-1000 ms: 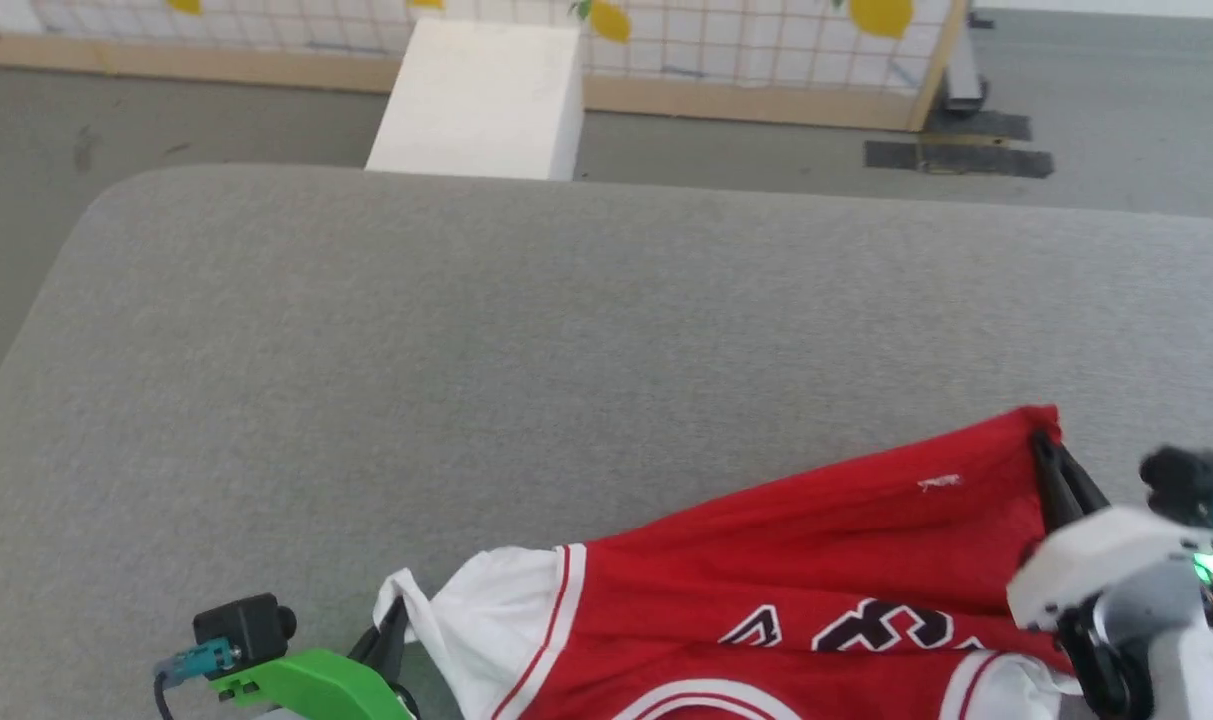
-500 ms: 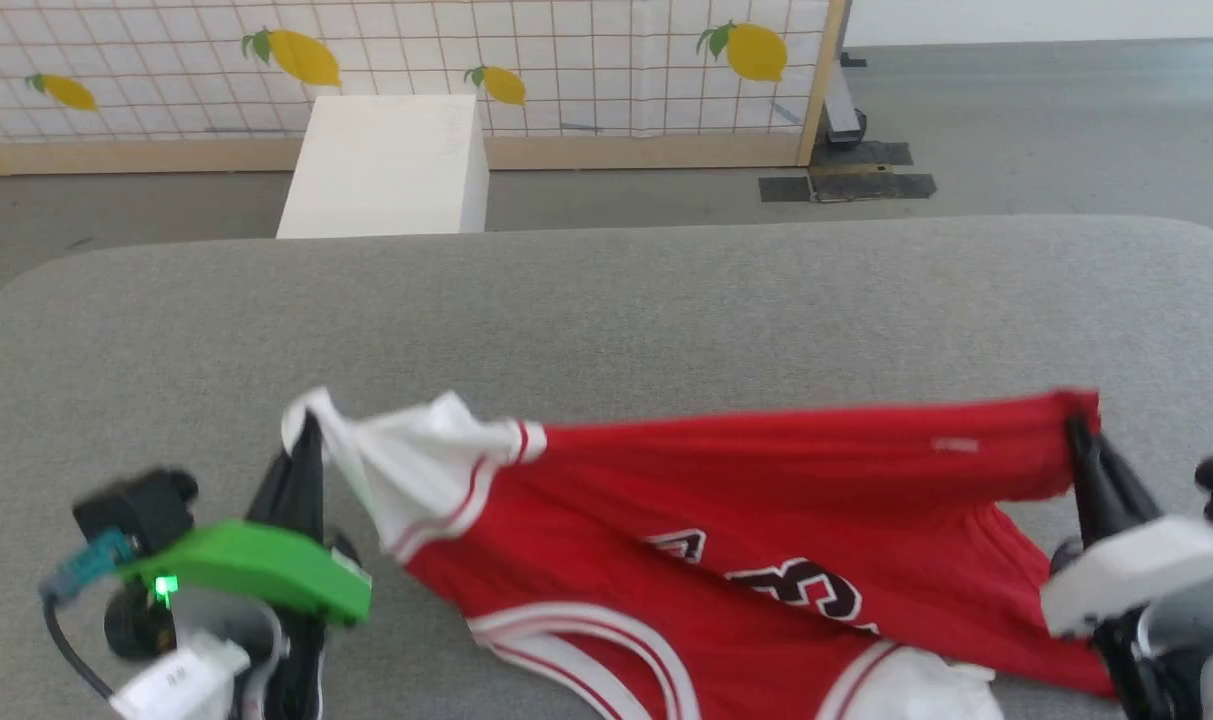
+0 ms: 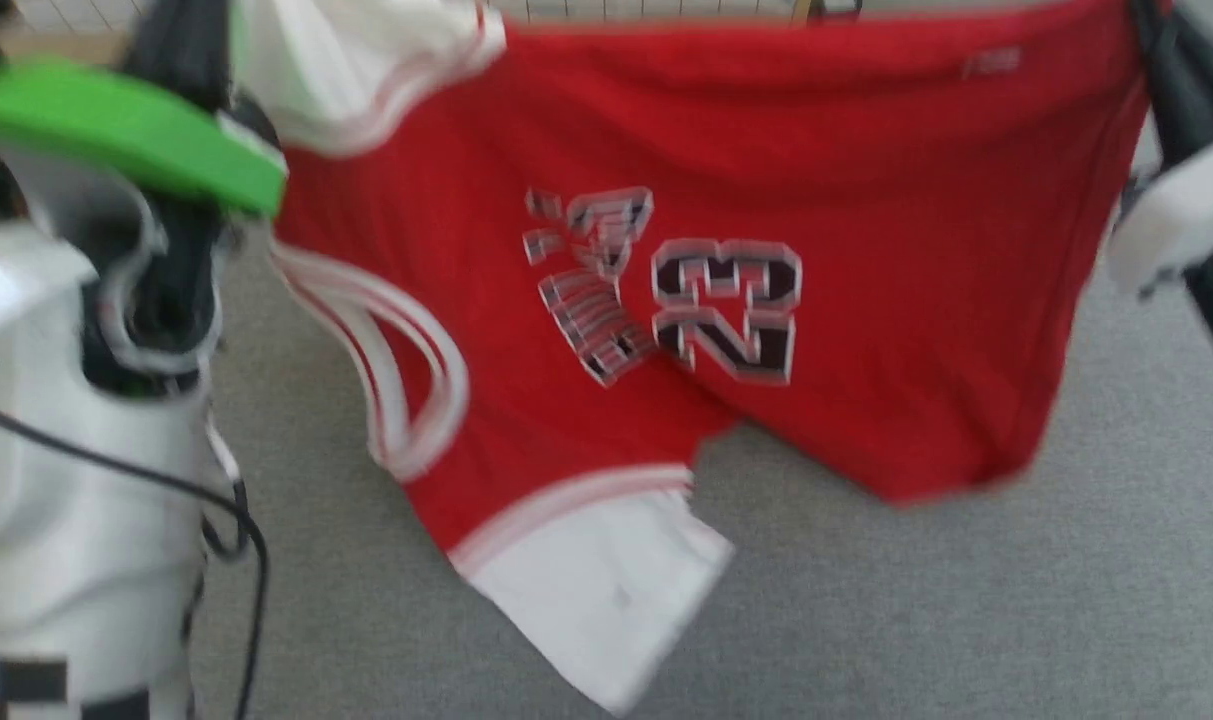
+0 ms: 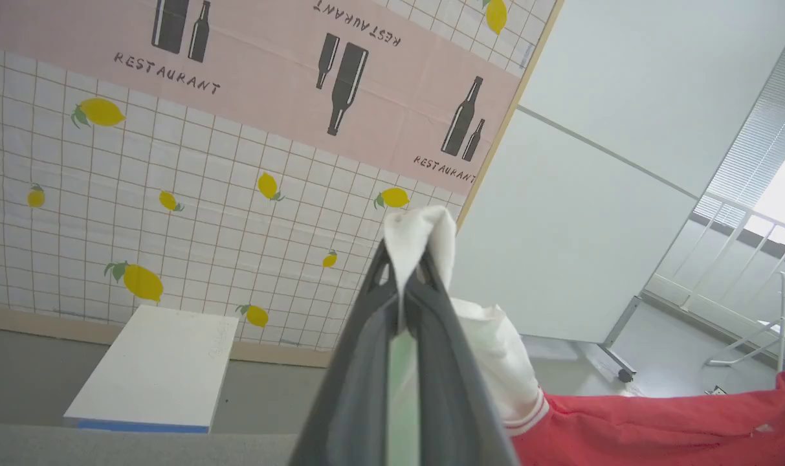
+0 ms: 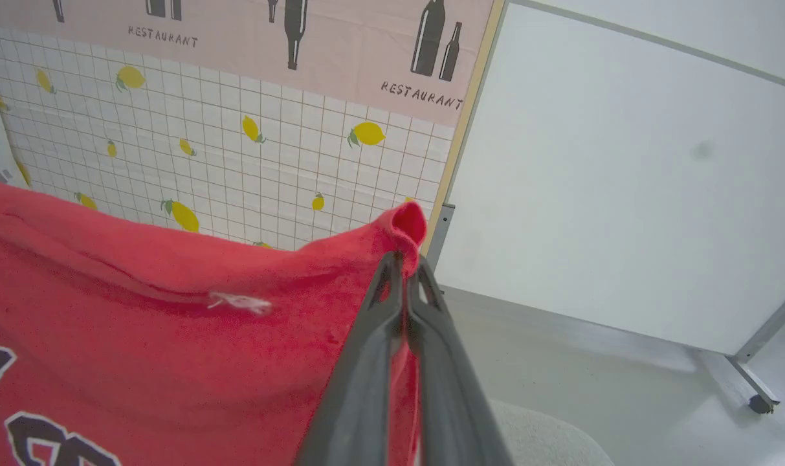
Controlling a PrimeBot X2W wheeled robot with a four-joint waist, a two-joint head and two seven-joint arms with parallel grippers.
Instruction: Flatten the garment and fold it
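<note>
Garment (image 3: 866,150) hangs stretched sideways, shoulders leftward — left claw (image 4: 405,265) and right claw (image 5: 405,262) clamp its ends.

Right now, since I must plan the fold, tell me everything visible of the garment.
The garment is a bright red soft T-shirt with white short sleeves edged in red stripes, dark white-outlined print and a small white mark. It hangs spread in the air: the left gripper is shut on a white sleeve corner, the right gripper on a red corner. One sleeve dangles above the grey surface; blur hides any contact.
</note>
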